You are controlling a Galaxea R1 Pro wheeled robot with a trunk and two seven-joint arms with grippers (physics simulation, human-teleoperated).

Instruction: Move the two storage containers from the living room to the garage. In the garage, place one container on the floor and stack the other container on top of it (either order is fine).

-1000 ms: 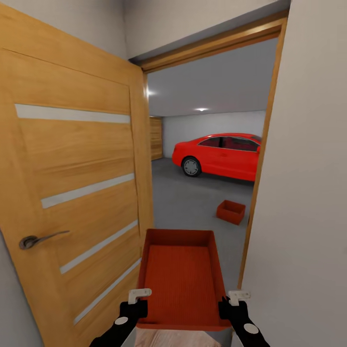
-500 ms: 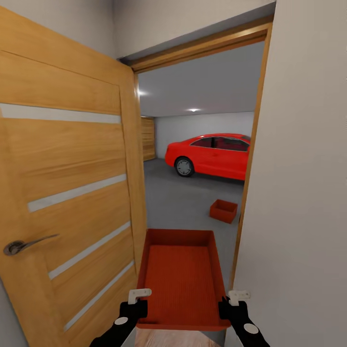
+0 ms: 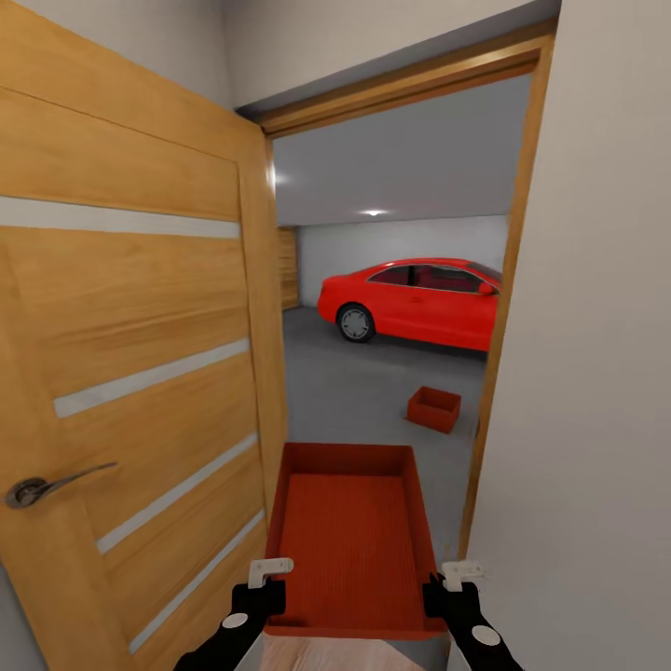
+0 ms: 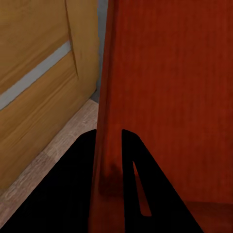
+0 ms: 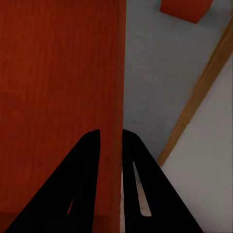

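Carried box (image 3: 352, 545), long axis pointing through the doorway (image 3: 508, 308), clamped at its side walls by left gripper (image 3: 264, 582) and right gripper (image 3: 445, 585); second box (image 3: 433, 409) lies ahead-right on garage floor (image 3: 359, 396).

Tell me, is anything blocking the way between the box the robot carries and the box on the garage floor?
Nothing visible blocks it. The carried container faces the open doorway, with bare grey floor leading to the other container. The open door and the right door frame crowd its sides.
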